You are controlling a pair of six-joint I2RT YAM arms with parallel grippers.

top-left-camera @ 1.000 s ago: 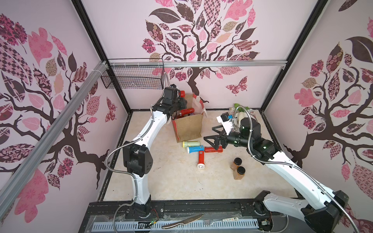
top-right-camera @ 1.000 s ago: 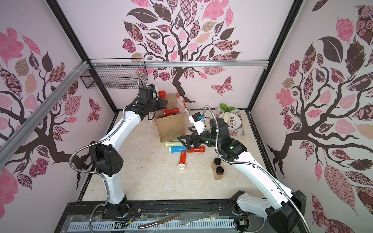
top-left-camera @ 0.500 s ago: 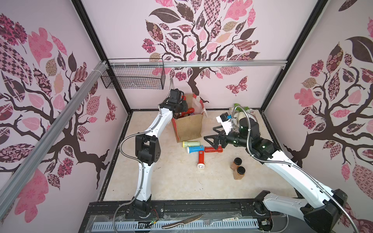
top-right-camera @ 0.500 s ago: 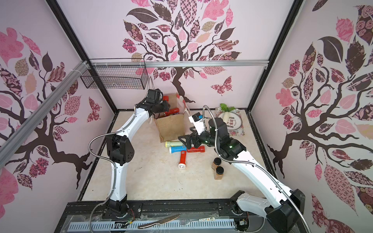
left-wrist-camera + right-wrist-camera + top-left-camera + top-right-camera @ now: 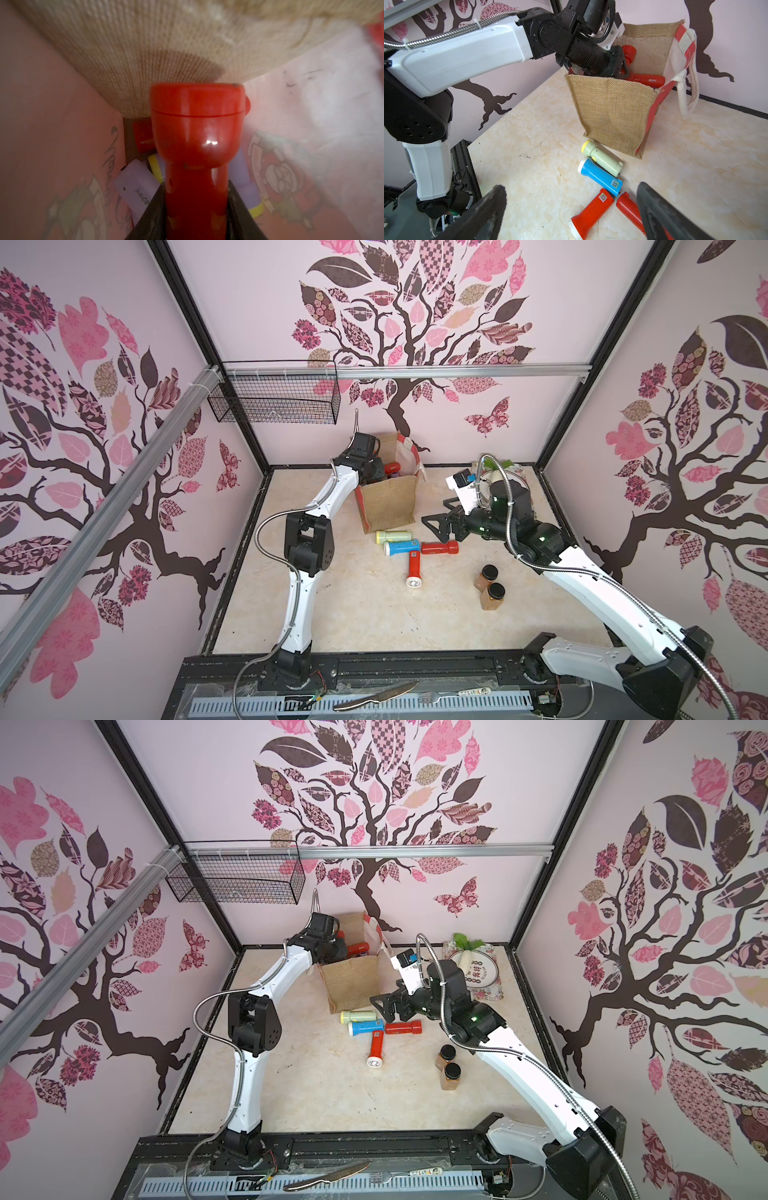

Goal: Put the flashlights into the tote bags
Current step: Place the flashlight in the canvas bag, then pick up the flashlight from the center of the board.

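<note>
Red plastic flashlight being clamped by left gripper in tan burlap tote bag.
QR sticker being displayed on blue flashlight; right gripper standing open.

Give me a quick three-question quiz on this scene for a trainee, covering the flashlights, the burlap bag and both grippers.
1. How many small plastic flashlights lie on the cream marble-look table, outside the boxy tan burlap tote bag?
2. True or false: the right gripper is shut.
3. Fill in: the left gripper, at the bag's mouth, is clamped on a ___ flashlight.

Key
1. Four: pale green one, blue one, two red ones.
2. False; its jaws stand wide open.
3. Red: the held red flashlight.
</note>
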